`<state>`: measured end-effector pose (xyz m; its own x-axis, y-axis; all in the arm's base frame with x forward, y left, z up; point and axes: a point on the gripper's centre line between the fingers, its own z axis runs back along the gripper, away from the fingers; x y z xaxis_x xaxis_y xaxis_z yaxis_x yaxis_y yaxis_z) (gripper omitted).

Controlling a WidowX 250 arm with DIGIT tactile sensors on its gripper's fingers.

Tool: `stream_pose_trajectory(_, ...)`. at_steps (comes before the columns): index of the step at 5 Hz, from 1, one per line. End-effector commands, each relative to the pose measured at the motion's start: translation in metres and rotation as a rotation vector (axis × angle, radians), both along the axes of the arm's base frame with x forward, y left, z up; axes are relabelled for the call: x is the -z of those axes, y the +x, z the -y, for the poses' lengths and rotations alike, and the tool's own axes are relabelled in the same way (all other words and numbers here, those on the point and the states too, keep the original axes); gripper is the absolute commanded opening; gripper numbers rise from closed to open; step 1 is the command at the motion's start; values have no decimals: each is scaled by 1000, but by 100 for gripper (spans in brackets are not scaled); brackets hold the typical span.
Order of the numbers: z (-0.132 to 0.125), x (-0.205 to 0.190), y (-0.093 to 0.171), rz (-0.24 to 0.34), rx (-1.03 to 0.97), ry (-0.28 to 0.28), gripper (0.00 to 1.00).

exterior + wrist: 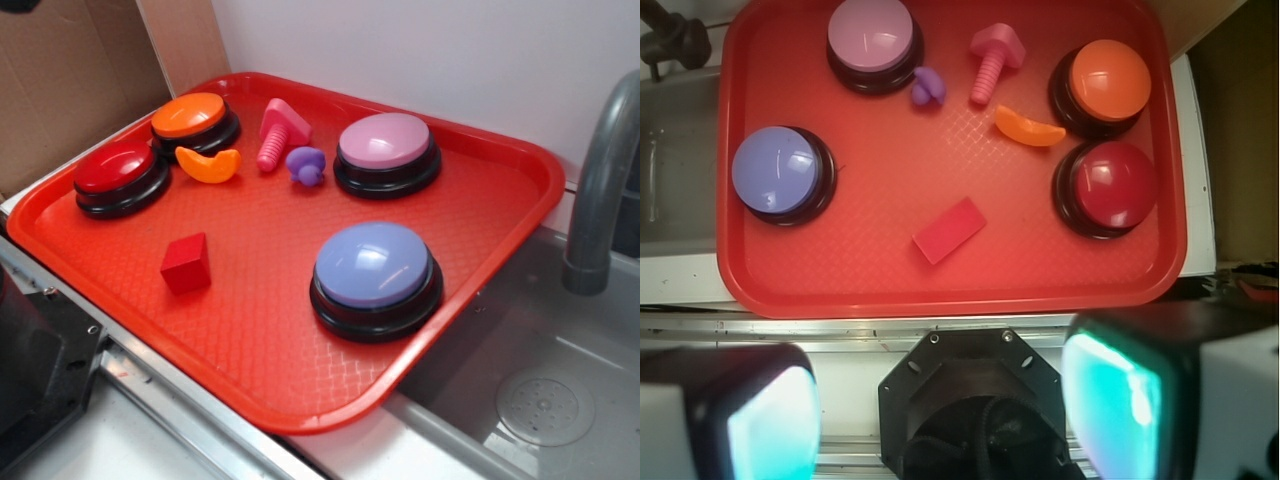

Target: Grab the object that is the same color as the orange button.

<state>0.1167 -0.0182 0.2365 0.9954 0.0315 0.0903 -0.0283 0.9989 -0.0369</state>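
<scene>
Orange crescent (1029, 127) not yet grasped; the whole task is judged outstanding. Nearest the wrist camera, the gripper (940, 410) hangs off the tray's (940, 290) near edge, its fingers (1120, 400) wide apart and empty. Farther in lies the red block (949, 230). Beyond it, toward the far corner, the crescent rests just beside the orange button (1110, 80), untouched.

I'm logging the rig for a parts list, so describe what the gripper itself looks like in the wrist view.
The gripper has two bulky fingers with white outer shells, dark edges and glossy pads that glow teal. Between them sits a black, roughly octagonal mount with small silver screws and dark cabling below its centre. No markings are legible.
</scene>
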Motion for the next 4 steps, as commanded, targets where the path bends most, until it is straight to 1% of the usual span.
stream_pose_trajectory(1, 0, 0, 0, 0, 0, 0, 100)
stream_pose_trajectory(2, -9, 15, 27, 6, 82, 83, 100)
stream_pose_trajectory(3, -16, 39, 60, 38, 257, 192, 100)
stream_pose_trajectory(4, -29, 60, 82, 71, 343, 190, 100)
